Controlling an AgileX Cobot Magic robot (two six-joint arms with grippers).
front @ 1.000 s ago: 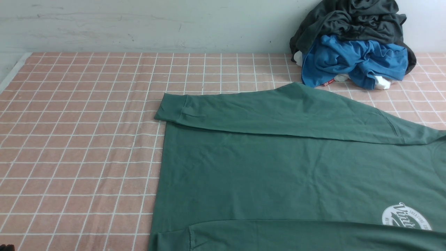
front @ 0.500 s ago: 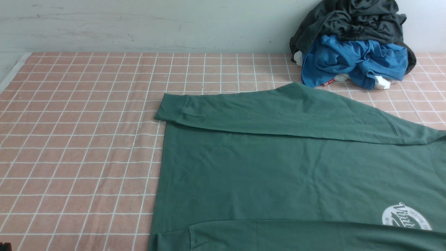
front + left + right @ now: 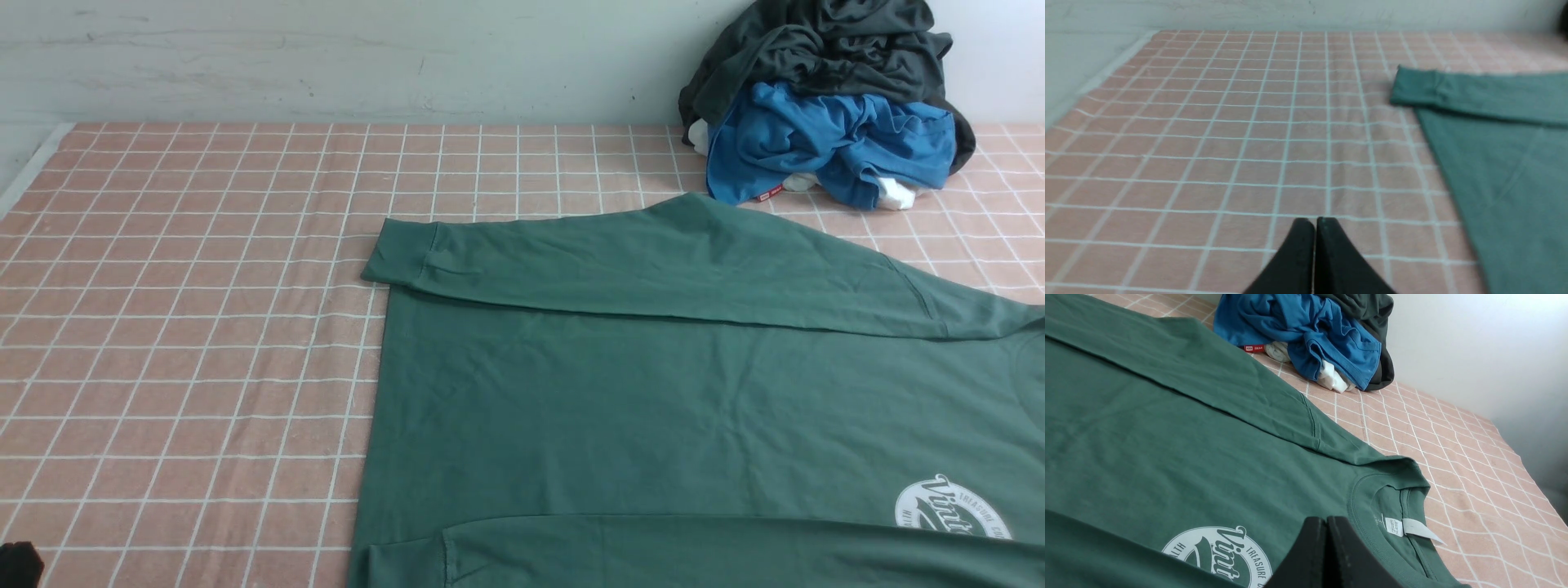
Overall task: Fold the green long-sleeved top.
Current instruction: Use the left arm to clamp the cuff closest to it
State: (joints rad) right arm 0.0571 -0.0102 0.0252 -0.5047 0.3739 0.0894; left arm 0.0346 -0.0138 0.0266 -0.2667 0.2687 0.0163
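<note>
Fingers (image 3: 1298,249) of left end effector (image 3: 1312,222) pressed together, nothing between them. Sits low over bare pink checked table (image 3: 188,327), well apart from the garment's hem. Shows in front view only as a dark corner at the near left edge.

Right end effector (image 3: 1327,520) likewise closed tip to tip, gripping nothing. Sits over chest of green long-sleeved top (image 3: 653,408), between white round logo (image 3: 951,508) and collar (image 3: 1361,516). Contact with cloth: cannot tell. White label (image 3: 1412,528) visible inside collar.

Top lies flat on right half of table, front up, hem toward robot's left, collar toward its right. Near sleeve (image 3: 694,551) folded across body along near edge. Far sleeve (image 3: 653,261) folded across body along far edge, cuff (image 3: 400,253) reaching just past hem. Body between sleeves smooth, faint creases only.

Beyond far sleeve, at far right of table: crumpled blue garment (image 3: 824,143), close to the top. Charcoal garment (image 3: 816,49) heaped on and behind the blue one, against pale wall (image 3: 326,57).
</note>
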